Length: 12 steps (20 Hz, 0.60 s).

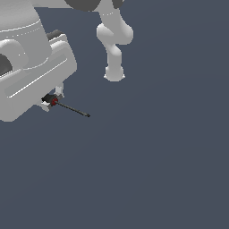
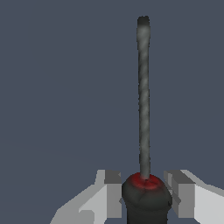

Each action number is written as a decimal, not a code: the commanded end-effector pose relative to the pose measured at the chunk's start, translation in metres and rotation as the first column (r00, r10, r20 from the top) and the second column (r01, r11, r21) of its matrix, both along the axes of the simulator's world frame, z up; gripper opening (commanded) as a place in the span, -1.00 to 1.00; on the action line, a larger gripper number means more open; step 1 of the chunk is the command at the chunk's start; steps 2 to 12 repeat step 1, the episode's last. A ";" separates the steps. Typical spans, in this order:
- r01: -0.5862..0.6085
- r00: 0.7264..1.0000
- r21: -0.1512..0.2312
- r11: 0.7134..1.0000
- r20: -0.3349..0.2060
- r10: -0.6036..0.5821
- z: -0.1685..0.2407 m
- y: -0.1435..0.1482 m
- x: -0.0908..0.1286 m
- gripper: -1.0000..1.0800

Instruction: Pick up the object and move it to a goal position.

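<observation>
The gripper straddles the screwdriver at its red-and-black handle; whether the jaws already clamp it cannot be told. The tool looks light and rigid, its thicker handle the best hold, its thin shaft projecting away from the gripper.

The exterior view looks down from close beside the arm at the screwdriver, while the wrist view, much nearer, faces along its shaft from behind the gripper; both share it.
</observation>
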<state>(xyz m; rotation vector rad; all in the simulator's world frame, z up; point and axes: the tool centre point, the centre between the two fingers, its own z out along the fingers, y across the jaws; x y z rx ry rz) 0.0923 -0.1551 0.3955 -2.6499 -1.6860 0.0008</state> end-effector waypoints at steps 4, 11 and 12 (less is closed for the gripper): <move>0.000 1.000 0.000 1.000 0.001 0.000 0.001 0.000 0.000 -1.00; 0.000 1.000 0.000 1.000 0.001 0.000 0.001 0.000 0.000 -1.00; 0.000 1.000 0.000 1.000 0.001 0.000 0.001 0.000 0.000 -1.00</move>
